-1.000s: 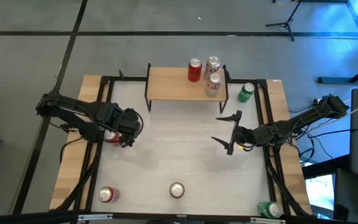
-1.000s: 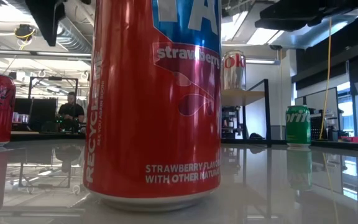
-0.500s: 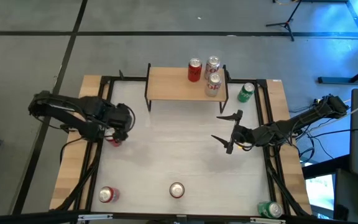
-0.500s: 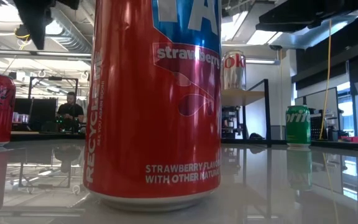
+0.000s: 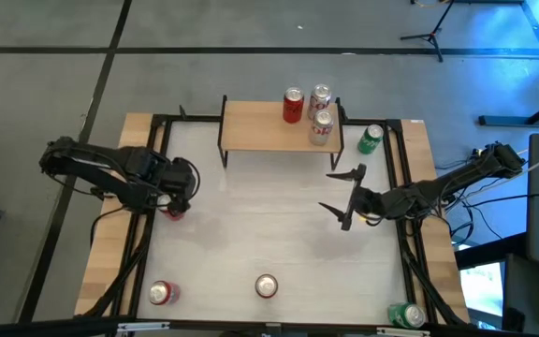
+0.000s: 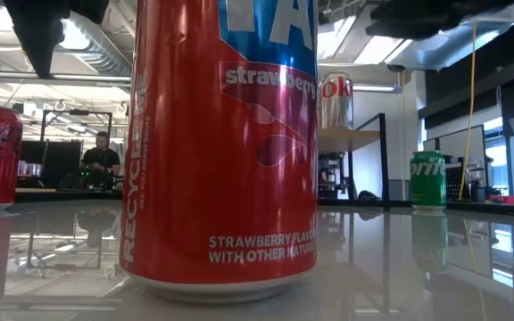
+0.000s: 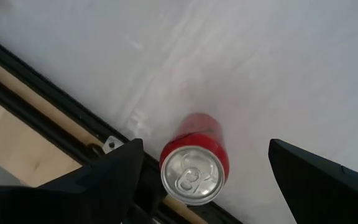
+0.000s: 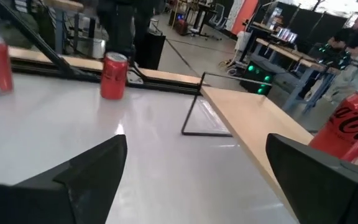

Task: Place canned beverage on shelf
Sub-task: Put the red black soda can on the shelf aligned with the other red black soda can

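My left gripper (image 5: 178, 192) hangs spread wide over a red can (image 7: 194, 168) standing upright at the table's left edge, just beside the black rail (image 7: 55, 99). To take it well, I judge I should centre the fingers on either side of the can, drop straight down and close below the rim. My right gripper (image 5: 344, 197) waits, also spread, in front of the shelf (image 5: 260, 126), which carries three cans at its right end. The left wrist view shows the can's top between my fingers; from above, my gripper nearly covers the can. The low view is mostly filled by a strawberry can (image 6: 226, 143).
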`<control>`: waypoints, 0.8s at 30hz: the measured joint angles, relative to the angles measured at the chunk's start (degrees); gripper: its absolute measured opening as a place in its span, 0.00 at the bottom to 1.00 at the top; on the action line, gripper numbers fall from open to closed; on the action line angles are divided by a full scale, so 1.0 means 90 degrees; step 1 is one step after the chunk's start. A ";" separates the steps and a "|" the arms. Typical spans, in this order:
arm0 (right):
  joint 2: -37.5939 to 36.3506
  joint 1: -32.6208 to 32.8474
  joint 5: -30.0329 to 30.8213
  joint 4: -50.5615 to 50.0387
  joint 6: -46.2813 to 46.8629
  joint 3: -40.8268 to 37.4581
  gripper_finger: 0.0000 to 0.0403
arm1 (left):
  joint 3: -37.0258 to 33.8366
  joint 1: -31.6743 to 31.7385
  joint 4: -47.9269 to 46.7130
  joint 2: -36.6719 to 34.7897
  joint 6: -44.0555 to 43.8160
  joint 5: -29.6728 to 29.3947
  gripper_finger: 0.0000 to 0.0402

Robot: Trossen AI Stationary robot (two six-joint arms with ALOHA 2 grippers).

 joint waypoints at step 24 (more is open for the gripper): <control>-0.0037 0.0592 -0.0063 -0.0606 0.0346 0.0302 0.95 | -0.0405 -0.0343 -0.0099 0.0002 -0.0081 0.0317 0.80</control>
